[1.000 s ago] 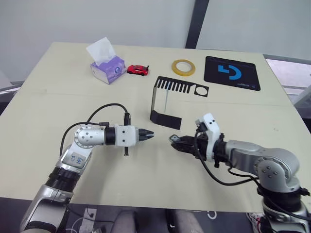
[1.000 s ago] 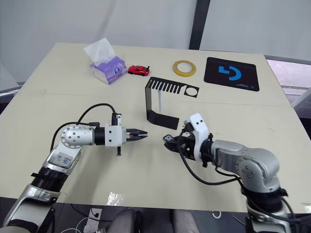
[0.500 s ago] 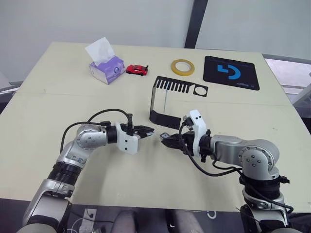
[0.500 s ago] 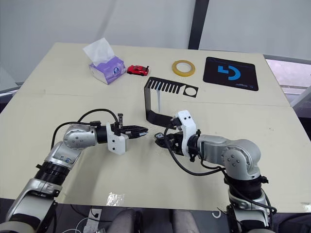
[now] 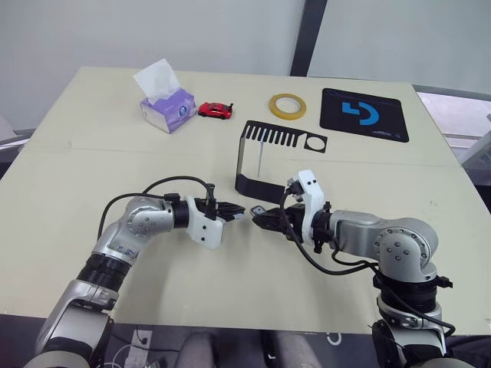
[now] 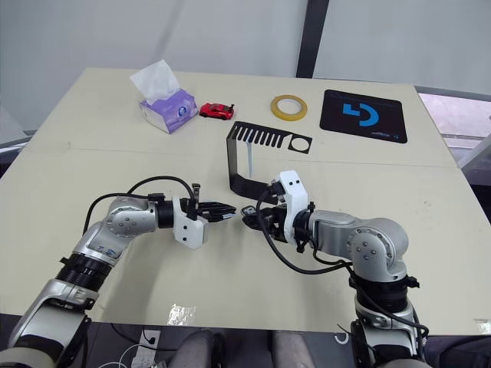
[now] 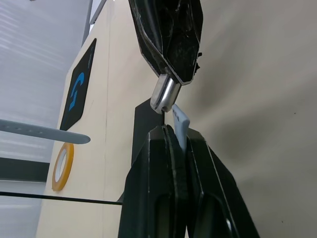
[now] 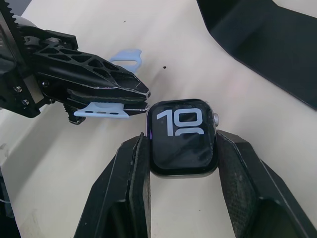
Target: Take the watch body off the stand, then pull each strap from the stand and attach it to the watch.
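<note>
**Strap end meeting the watch edge**

Head views: my left gripper (image 5: 235, 210) and right gripper (image 5: 261, 217) meet tip to tip over the table (image 5: 69, 184), just in front of the stand (image 5: 257, 157). One pale strap (image 5: 261, 159) hangs from the stand's slotted top. The tissue box (image 5: 166, 105), red toy car (image 5: 215, 110), tape roll (image 5: 287, 106) and mouse pad (image 5: 364, 114) sit well back, not in my way.

Left wrist view: my fingers are clamped on the other strap (image 7: 181, 125), its end poking out toward the silvery rim of the watch body (image 7: 163, 93). I judge it soft and floppy, so a hold near the tip suits.

Right wrist view: my right fingers (image 8: 130, 173) pinch the watch body's two sides, screen up. It looks light, smooth and slippery; side grip leaves the strap slot free.
</note>
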### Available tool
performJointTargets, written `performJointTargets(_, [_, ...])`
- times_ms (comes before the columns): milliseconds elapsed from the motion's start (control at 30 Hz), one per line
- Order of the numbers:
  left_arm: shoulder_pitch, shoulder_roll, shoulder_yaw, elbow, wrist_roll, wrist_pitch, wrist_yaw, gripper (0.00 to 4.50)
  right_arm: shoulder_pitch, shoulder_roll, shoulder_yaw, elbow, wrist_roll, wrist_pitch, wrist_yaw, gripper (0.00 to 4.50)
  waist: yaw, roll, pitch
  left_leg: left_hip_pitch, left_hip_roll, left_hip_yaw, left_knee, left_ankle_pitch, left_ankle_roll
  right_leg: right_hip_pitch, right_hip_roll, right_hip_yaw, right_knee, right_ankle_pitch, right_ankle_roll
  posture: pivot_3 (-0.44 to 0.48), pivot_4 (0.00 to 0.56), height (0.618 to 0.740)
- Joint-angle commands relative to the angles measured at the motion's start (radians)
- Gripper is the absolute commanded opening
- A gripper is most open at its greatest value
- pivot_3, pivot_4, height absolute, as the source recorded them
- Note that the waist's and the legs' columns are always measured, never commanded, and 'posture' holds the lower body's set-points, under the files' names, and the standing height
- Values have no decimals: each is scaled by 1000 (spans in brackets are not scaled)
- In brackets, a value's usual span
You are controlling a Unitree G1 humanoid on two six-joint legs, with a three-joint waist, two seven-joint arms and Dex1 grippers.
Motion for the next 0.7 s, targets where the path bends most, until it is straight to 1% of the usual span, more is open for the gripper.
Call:
performJointTargets(33, [-22,5,0,-12,19,2,26,0,-16,4,-17,-25,6,4,11,1528,0,0,0,0,0,0,0,0,0,0,0,0,0,0,0,0,150,738])
performJointTargets(200, [-40,0,2,-13,48,4,47,0,-14,3,-17,-30,8,8,12,1528,0,0,0,0,0,0,0,0,0,0,0,0,0,0,0,0,150,738])
performJointTargets(700, [-59,-3,-20,15,61,-28,62,0,-18,24,-22,-19,1,-2,7,1528,-2,0,0,0,0,0,0,0,0,0,0,0,0,0,0,0,150,738])
